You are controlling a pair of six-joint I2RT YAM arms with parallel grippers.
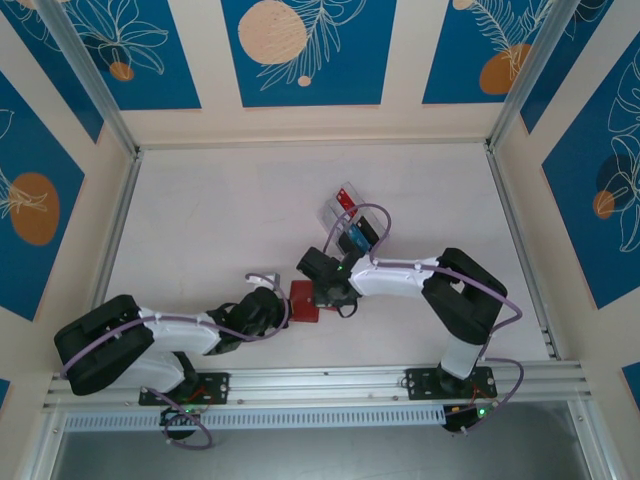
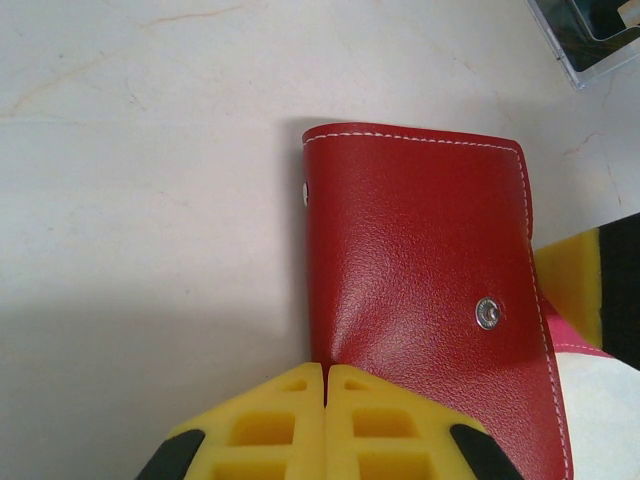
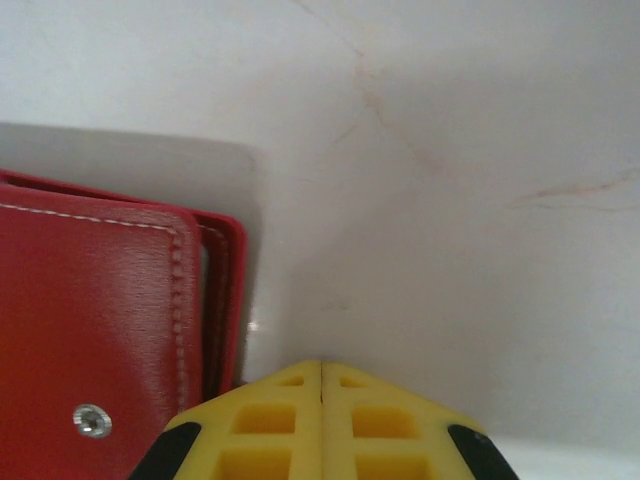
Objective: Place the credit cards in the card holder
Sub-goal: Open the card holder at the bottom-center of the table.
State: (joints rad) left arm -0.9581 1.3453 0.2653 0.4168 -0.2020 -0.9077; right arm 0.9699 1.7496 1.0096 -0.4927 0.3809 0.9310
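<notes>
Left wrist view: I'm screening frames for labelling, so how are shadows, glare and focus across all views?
Left wrist view: card holder sharp, mild sheen, soft shadow on the table lower left; right wrist view: grey shadow beyond the card holder, yellow fingers slightly soft; top external view: even light, no glare.

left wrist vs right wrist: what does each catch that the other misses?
Left wrist: a corner of the clear plastic compartment tray, most of the dark red leather-like fold wallet, the left tool shut at its near edge. Right wrist: the wallet's layered side edge, the right tool shut beside it. Both: the wallet, a metal snap stud on it, pale table.
</notes>
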